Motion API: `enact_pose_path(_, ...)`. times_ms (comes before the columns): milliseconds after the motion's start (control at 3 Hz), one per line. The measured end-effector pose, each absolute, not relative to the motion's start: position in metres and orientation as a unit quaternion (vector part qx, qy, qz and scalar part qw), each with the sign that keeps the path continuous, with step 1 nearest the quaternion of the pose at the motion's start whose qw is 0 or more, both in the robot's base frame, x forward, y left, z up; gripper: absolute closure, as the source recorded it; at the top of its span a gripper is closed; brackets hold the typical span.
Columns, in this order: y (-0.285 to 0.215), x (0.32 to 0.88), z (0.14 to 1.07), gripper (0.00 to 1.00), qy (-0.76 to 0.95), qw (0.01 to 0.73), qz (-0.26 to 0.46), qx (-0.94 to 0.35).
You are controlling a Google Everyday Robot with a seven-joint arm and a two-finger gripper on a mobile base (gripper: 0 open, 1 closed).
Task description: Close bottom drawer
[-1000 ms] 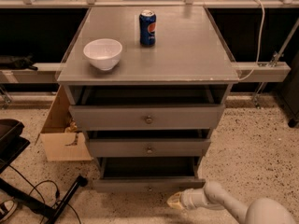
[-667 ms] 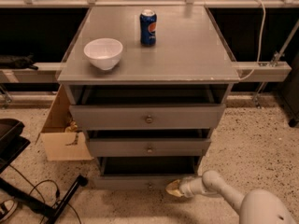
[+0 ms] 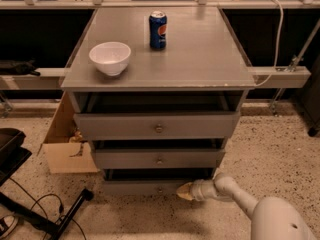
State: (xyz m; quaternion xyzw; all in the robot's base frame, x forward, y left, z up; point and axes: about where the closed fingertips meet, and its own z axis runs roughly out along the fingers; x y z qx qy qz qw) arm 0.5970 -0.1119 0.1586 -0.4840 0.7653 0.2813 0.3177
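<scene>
Jaws look closed, empty; gripper point(image 3: 184, 191) at bottom drawer point(image 3: 145, 187) front. Judged: pushing step. Next, press straight inward.

Only one marking is made out: the red, white and blue Pepsi emblem on the blue can point(image 3: 158, 30), which is set well above and beyond the gripper point(image 3: 186, 190), itself placed low at the bottom drawer point(image 3: 145, 187) front. No lettering can be read.
</scene>
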Motion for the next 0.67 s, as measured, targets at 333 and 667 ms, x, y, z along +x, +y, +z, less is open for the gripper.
enact_pose_path(333, -0.1119, 0.597, 0.1586, 0.81, 0.765, 0.318, 0.281, -0.484)
enact_pose_path(667, -0.1118, 0.597, 0.1586, 0.51, 0.765, 0.318, 0.281, -0.484)
